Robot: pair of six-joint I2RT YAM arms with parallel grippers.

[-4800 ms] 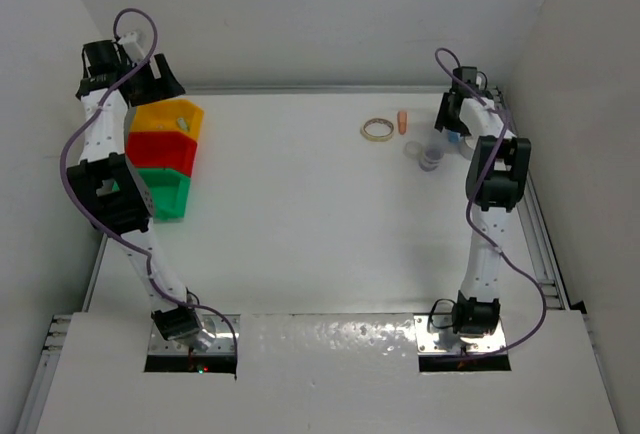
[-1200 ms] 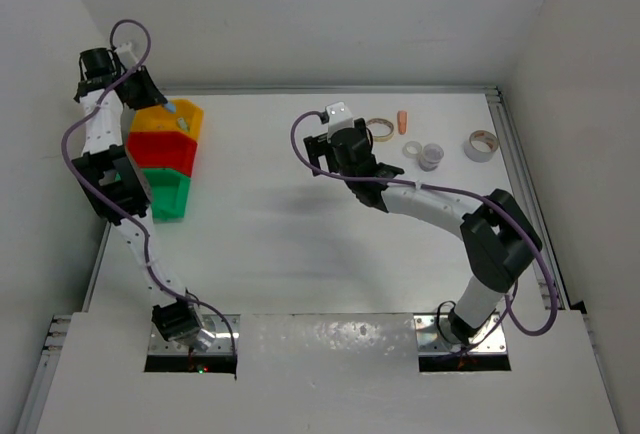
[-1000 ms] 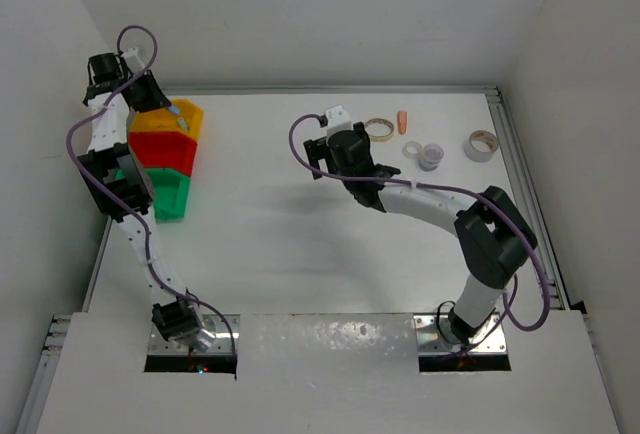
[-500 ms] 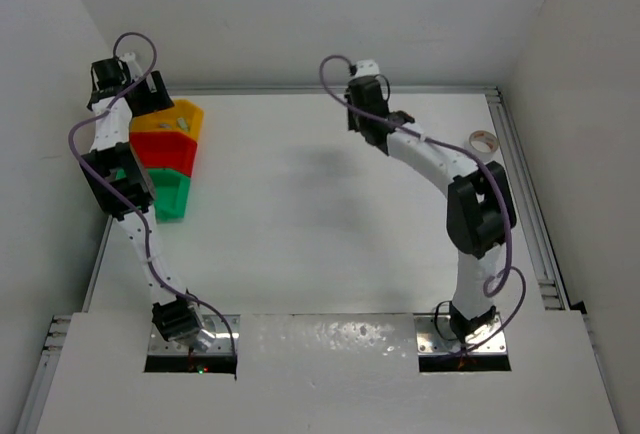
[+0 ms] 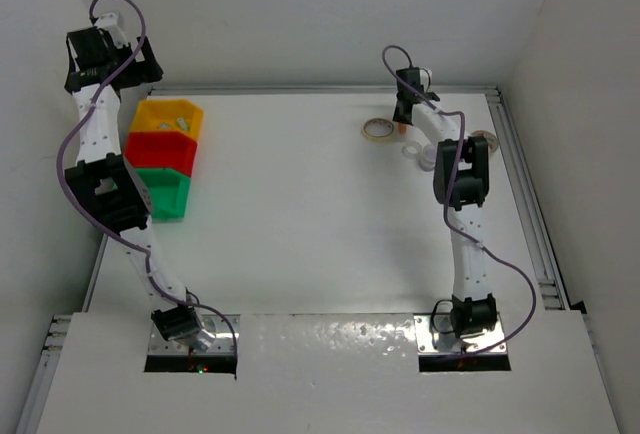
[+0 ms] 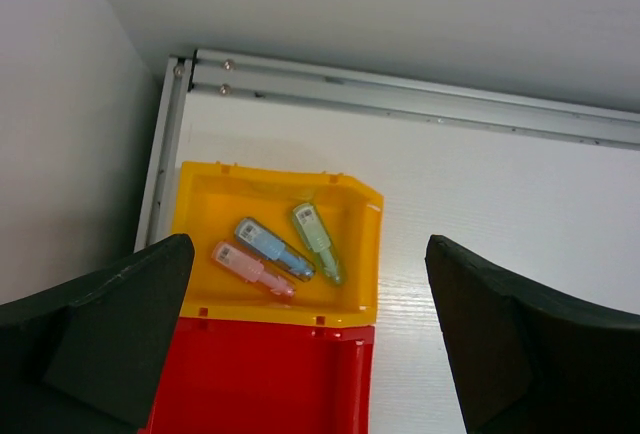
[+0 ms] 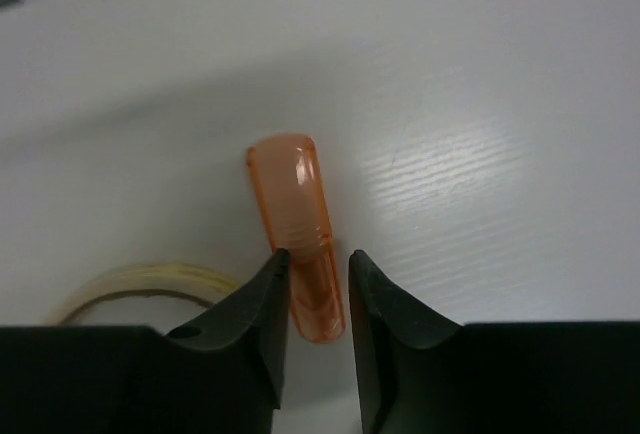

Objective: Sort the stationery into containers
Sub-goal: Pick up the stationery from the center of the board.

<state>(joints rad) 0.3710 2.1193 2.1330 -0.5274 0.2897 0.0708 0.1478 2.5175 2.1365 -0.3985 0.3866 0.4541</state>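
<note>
Left hand [image 6: 307,244] hangs wide open over the yellow bin [image 6: 200,189], well away from the work; right hand [image 7: 315,269] is narrow, closing on the orange capsule [image 7: 290,179] on the surface [image 7: 500,104], long axis pointing straight out between my fingers.

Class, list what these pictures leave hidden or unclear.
Right wrist view: one side of the orange capsule, partly hidden behind a finger; grip uncertain.
Left wrist view: the inside of the red bin, cut off by the bottom edge.
Top view: the whitish tape ring, partly behind the right arm.
</note>
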